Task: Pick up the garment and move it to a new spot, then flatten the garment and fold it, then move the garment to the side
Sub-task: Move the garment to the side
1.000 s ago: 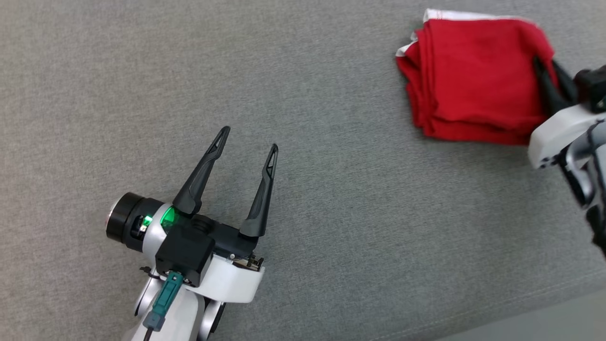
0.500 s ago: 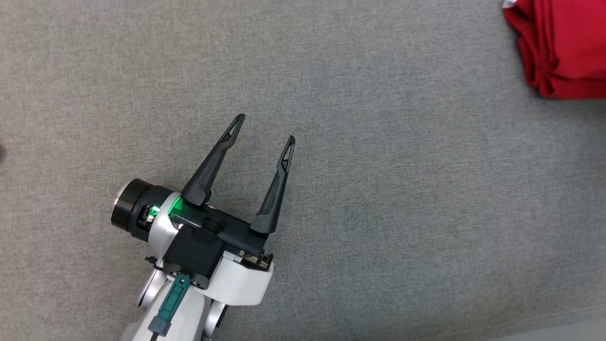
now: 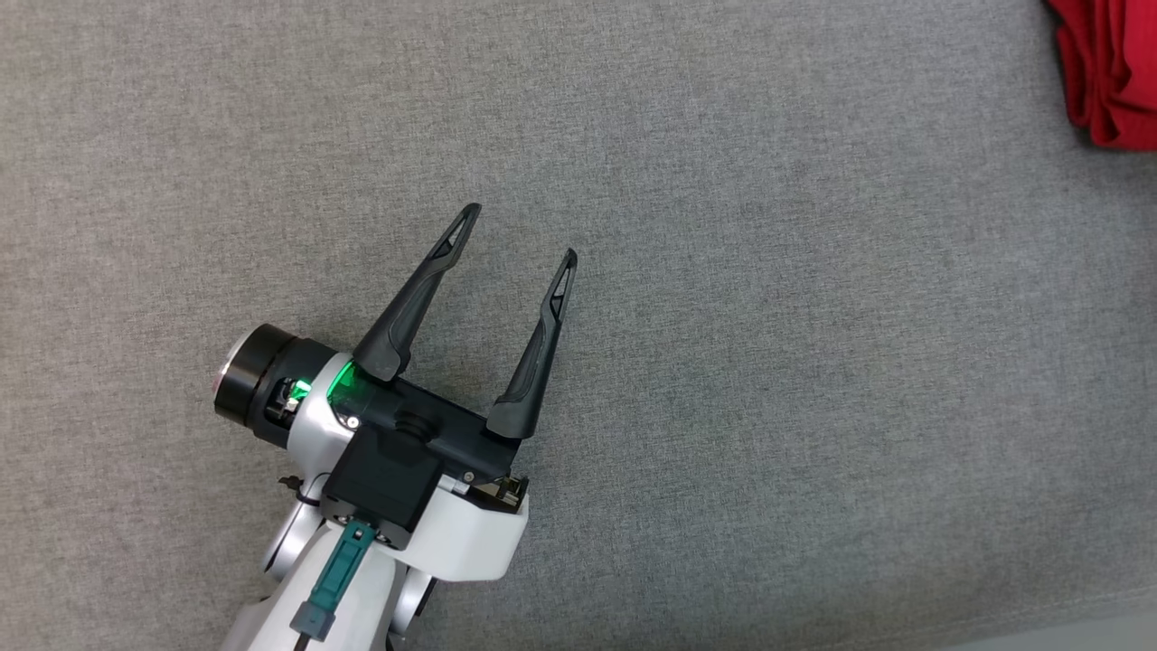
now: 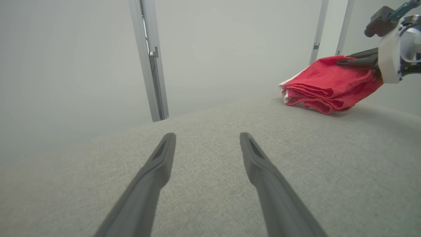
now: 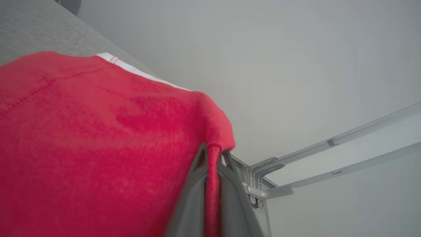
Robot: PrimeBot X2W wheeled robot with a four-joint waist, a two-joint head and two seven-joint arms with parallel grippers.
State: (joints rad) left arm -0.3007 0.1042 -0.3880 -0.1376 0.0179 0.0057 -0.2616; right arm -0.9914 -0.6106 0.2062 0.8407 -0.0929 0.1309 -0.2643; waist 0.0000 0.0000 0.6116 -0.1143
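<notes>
The garment [image 3: 1114, 72] is a folded red cloth with a white hem, cut off at the head view's top right corner. The left wrist view has the garment [image 4: 324, 86] at the far right of the grey surface, its right side lifted. My right gripper [image 5: 213, 154] is shut on a pinched red edge of the garment [image 5: 98, 148]; from the left wrist camera that gripper [image 4: 342, 62] reaches in from the right. My left gripper [image 3: 520, 237] stands open over bare grey fabric at lower left, far from the garment, nothing between its fingers [image 4: 158, 168].
The grey woven surface [image 3: 768, 362] spreads across the head view, with its front edge at the bottom right corner. Pale walls and metal frame posts [image 4: 149, 59] stand behind it. A grey metal frame [image 5: 329, 148] shows past the right gripper.
The head view has shifted, so the garment slid towards the top right corner and the right gripper left that view. The left gripper stays open, a little higher in the picture.
</notes>
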